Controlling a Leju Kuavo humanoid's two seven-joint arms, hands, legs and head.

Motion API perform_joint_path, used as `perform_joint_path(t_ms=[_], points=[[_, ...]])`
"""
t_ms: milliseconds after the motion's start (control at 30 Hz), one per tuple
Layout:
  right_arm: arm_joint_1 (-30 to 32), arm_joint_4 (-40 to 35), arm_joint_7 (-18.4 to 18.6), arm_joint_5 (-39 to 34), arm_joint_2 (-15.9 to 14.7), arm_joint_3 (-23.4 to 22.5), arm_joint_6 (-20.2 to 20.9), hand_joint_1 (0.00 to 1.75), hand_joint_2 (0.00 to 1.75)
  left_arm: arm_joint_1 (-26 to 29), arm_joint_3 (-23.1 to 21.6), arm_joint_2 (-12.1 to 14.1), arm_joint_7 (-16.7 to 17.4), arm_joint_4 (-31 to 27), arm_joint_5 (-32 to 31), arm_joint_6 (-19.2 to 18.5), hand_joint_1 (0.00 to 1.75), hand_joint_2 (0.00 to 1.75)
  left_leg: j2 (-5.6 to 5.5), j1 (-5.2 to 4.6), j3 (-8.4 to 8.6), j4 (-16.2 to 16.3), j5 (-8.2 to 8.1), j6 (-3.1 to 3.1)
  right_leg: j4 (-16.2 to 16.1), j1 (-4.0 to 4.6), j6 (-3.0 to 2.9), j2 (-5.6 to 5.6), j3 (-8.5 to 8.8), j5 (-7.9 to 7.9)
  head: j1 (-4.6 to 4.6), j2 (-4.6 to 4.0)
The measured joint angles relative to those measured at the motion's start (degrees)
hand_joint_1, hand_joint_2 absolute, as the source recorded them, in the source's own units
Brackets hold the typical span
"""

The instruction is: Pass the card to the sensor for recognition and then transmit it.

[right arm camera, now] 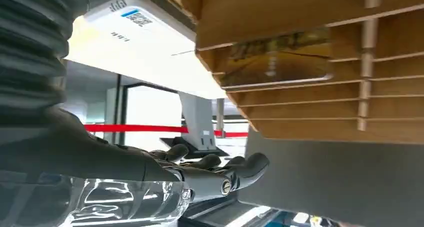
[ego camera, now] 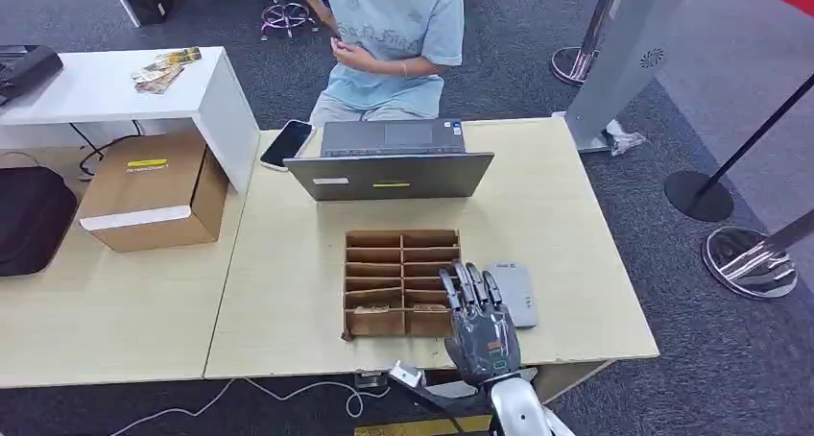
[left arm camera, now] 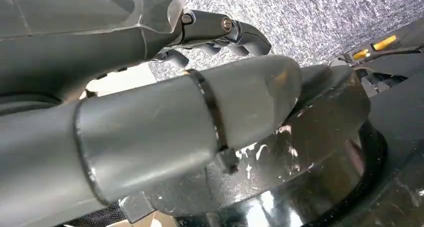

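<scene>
A wooden divided card box point(ego camera: 401, 239) lies in the middle of the table, with cards point(ego camera: 370, 309) lying in its front slots. In the right wrist view one gold-toned card point(right arm camera: 275, 62) lies in a slot of the box point(right arm camera: 310, 17). The grey-white sensor point(ego camera: 514, 292) lies flat just right of the box and appears white in the right wrist view point(right arm camera: 135, 37). My right hand point(ego camera: 480, 321) hovers over the box's front right corner beside the sensor, fingers point(right arm camera: 220, 169) stretched out and holding nothing. My left hand point(left arm camera: 150, 122) hangs low over carpet, holding nothing.
A laptop point(ego camera: 389, 162) and a phone point(ego camera: 286, 144) lie behind the box, and a person in a light-blue shirt point(ego camera: 394, 33) sits beyond them. A cardboard box point(ego camera: 154, 191) stands at left. Stanchion bases point(ego camera: 749, 263) stand on the carpet at right.
</scene>
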Motion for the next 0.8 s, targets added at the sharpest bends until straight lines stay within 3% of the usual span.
perform_joint_path(t_ms=[800], points=[[0.0,1.9,-1.0,0.0,0.5,-2.9,1.8,0.07,1.75,-0.1,0.0,0.3,0.0,0.0,-0.5,-0.9,0.0,0.0,0.01,0.01,-0.01,0.0,0.0,0.0,0.0,0.01,0.0,0.0,-0.01,0.0,-0.02,0.0]])
